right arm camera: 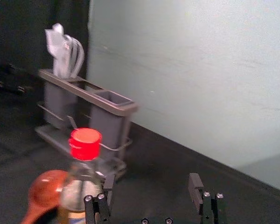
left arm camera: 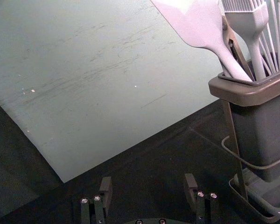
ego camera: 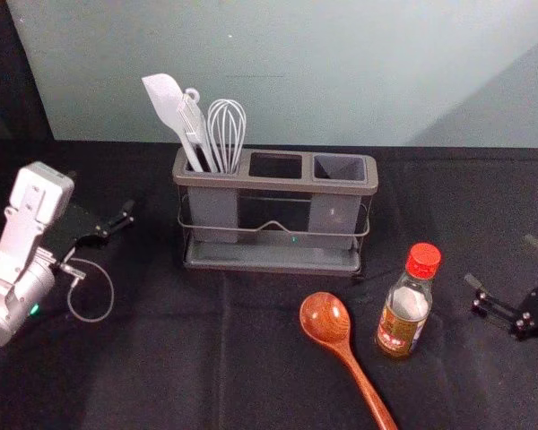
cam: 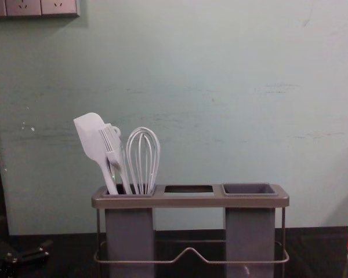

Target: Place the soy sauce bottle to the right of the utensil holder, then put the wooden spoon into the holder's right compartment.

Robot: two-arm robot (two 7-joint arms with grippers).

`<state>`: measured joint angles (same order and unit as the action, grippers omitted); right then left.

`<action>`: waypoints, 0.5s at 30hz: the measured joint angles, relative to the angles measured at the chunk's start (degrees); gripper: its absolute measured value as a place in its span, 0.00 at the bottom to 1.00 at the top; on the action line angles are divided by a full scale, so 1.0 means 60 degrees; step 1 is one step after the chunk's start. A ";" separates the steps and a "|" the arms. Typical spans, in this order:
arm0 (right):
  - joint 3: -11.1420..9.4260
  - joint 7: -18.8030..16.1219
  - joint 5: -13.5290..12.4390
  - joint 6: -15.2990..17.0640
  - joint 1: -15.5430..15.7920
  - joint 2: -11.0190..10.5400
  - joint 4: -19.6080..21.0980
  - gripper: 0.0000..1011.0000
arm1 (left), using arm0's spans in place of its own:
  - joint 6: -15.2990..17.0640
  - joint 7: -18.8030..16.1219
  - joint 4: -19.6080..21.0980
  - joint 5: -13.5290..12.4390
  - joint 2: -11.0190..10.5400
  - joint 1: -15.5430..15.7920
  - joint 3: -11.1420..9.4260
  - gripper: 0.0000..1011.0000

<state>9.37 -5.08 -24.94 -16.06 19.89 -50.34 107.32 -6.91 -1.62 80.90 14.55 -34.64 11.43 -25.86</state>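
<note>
Left gripper (ego camera: 103, 231) left of holder (ego camera: 276, 186), right gripper (ego camera: 500, 260) right of bottle (ego camera: 405, 309); both gaped wide, empty. Bottle stood beside spoon (ego camera: 326, 317), farther than holder from worktop's (ego camera: 466, 193) back edge. Chest view added sockets (cam: 24, 7).

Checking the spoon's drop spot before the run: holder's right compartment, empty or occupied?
Empty: no utensil stands in the right compartment; the whisk and spatula are in the left one.

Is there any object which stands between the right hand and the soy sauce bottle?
Nothing visible stands between the right hand and the soy sauce bottle; the wooden spoon's bowl lies left of the bottle.
</note>
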 joint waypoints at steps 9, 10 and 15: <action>-0.0210 -0.1879 -0.1702 -0.0240 0.0225 -0.0321 0.0080 0.99 | 0.0000 0.0000 0.0000 0.0001 0.0000 0.0000 0.0000 0.99; -0.0204 -0.1995 -0.1766 -0.0240 0.0198 -0.0326 0.0079 0.99 | 0.0000 0.0000 0.0000 0.0000 0.0000 0.0000 0.0000 0.99; 0.0126 -0.2745 -0.2053 0.0036 -0.0409 -0.0134 -0.0086 0.99 | 0.0000 0.0000 0.0000 0.0000 0.0000 0.0000 0.0000 0.99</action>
<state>10.13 -21.55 -37.26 -15.84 17.43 -51.14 106.80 -6.90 -1.62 80.90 14.55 -34.65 11.43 -25.86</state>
